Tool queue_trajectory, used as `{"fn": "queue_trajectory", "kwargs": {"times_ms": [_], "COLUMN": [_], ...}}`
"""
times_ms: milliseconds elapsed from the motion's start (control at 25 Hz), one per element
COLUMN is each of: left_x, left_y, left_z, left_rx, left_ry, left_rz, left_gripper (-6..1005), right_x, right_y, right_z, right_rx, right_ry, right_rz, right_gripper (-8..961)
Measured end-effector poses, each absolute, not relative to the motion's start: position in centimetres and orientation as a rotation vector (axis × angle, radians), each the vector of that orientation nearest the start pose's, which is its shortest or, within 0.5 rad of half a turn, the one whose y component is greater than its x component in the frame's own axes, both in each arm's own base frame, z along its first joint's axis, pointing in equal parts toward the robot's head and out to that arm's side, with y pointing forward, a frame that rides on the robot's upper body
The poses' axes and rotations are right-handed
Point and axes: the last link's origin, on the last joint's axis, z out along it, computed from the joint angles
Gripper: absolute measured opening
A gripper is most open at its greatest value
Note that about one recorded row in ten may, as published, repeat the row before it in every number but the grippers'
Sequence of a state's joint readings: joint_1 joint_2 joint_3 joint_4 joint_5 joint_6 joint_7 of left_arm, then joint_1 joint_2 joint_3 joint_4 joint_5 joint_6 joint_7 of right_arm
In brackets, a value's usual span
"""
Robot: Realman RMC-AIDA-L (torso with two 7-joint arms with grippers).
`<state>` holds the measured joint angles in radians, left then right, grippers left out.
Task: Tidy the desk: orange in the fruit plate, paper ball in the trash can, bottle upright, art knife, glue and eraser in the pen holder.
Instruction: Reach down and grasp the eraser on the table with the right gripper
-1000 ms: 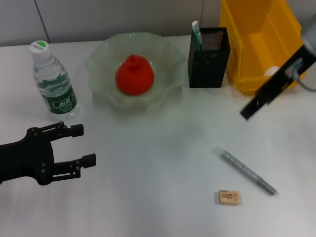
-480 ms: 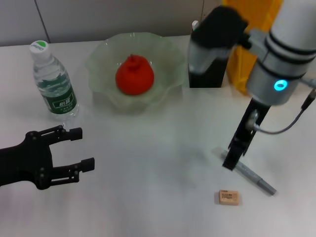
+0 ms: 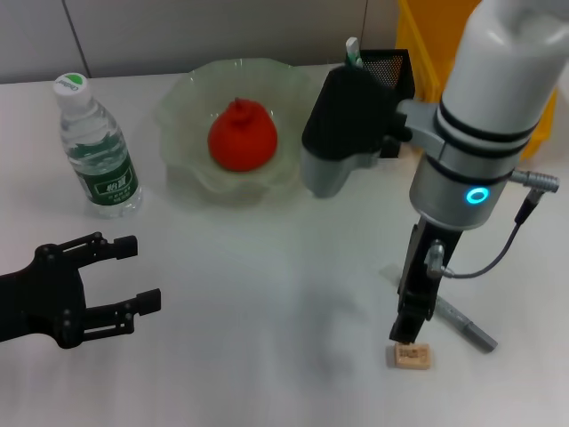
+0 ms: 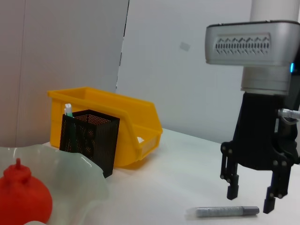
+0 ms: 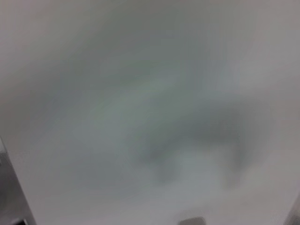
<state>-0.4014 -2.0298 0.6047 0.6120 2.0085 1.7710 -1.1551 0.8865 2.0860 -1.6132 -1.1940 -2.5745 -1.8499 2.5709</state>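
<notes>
I see the eraser [image 3: 412,356] lying flat on the white desk [image 3: 267,294], close to me. My right gripper [image 4: 250,201] hangs just above it, pointing straight down, and its two black fingers [image 4: 233,192] are spread apart with nothing between them. In the head view the tip of one finger looks like it is right at the edge of the eraser, but I cannot tell if it touches. Just beside the eraser lies a thin gray stick, the art knife [image 3: 453,316], flat on the desk and partly hidden behind my right arm. Farther back stands the pen holder [image 4: 89,138], and a white and green thing pokes out of its top; I cannot tell what it is. The yellow trash can [image 4: 122,122] is just to the right of the pen holder, almost touching it. To the left of the pen holder is the fruit plate [image 3: 178,116], and the orange [image 3: 242,135] sits in the middle of it. The bottle [image 3: 96,151] stands upright to the left of the plate, with its cap on. My left gripper [image 3: 133,271] hovers low over the desk on the left side, near me, well apart from everything, and its fingers are wide apart and hold nothing
</notes>
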Motion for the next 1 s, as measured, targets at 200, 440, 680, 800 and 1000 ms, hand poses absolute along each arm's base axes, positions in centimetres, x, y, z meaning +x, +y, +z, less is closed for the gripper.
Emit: {"fn": "queue_trajectory", "kwargs": {"times_ms": [200,440,680,800,1000], "left_x": [-29.8,-29.7,-29.5,-29.4,-29.4], "left_y": [27.4,27.5,27.6,27.7,27.7], "left_z": [2.2,2.2,2.1,2.1,2.0], "left_rx": [-2.751,-2.755,-2.757,-2.757,-2.757], "left_ry": [-0.476,-0.475,-0.470,-0.467,-0.463], "left_rz": [-0.805,-0.812,-0.813,-0.816,-0.818], "left_gripper": [814,814,815,815,815], "right_x": [12.4,12.6,12.8,12.9,13.4], "right_y": [32.0,30.7,30.2,30.2,30.2], "right_z": [-4.9,-6.4,-7.0,-7.1,-7.6], "right_rx": [-2.835,-2.833,-2.810,-2.801,-2.783], "right_ry": [0.590,0.519,0.500,0.495,0.474], "right_rz": [-1.164,-1.252,-1.290,-1.290,-1.295], "right_gripper": [540,532,524,520,514]}}
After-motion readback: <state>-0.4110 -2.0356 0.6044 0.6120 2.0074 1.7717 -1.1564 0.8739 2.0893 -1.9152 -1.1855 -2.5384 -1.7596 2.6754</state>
